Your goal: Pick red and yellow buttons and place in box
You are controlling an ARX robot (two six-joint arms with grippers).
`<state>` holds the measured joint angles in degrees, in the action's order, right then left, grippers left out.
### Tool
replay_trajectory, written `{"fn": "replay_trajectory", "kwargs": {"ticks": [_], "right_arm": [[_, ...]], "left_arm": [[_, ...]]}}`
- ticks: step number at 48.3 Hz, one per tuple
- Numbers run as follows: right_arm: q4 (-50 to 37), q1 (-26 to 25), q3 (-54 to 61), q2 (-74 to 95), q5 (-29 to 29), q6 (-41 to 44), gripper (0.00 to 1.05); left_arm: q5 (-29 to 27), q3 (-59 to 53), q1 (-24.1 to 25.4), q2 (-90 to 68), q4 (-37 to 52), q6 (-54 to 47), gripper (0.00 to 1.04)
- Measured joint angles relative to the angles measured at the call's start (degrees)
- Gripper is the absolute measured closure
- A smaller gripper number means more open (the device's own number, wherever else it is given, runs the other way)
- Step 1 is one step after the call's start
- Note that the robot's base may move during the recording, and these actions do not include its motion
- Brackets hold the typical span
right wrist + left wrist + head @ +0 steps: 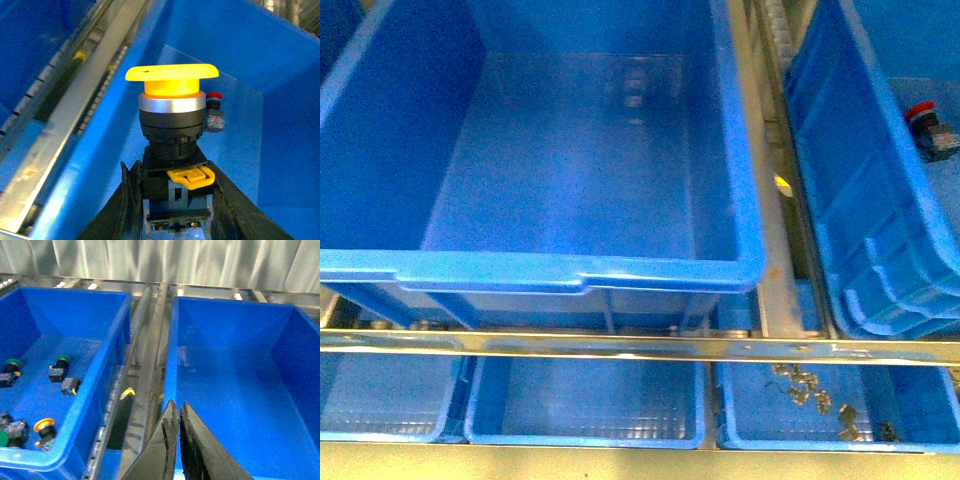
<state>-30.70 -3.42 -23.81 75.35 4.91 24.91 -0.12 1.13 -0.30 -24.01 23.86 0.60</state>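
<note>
On the left, a blue plastic bin (60, 390) holds loose push-button switches: green-capped ones (62, 360) and one yellow-orange capped switch (44, 425) lying near its front wall. Beside it, across a metal rail (150, 365), sits the large, deep blue plastic crate (750, 200), the target box; no button is visible inside it in the front view. The left gripper (178, 412) hovers near that crate's rim, its black jaws pressed together with nothing between them.

Further right, in another blue bin (860, 200), the right gripper (172, 200) has its jaws clamped on the black body of a yellow mushroom-capped push-button switch (171, 75), held upright. A small red-capped push-button switch (920, 112) lies on that bin's floor behind it.

The grip is low on the body, so the heavy cap could tip or slip during the carry. The bin wall and rail lie between it and the crate; a low path could knock the button loose.
</note>
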Motion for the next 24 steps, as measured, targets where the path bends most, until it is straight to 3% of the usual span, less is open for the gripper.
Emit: {"fn": "replay_trajectory", "kwargs": {"ticks": [24], "right_arm": [[-0.9,1.5,-0.1,0.5,0.0,-0.4,0.78]], "left_arm": [[0.2,0.0,0.1,10.2,-10.0,-0.1,1.02]]}}
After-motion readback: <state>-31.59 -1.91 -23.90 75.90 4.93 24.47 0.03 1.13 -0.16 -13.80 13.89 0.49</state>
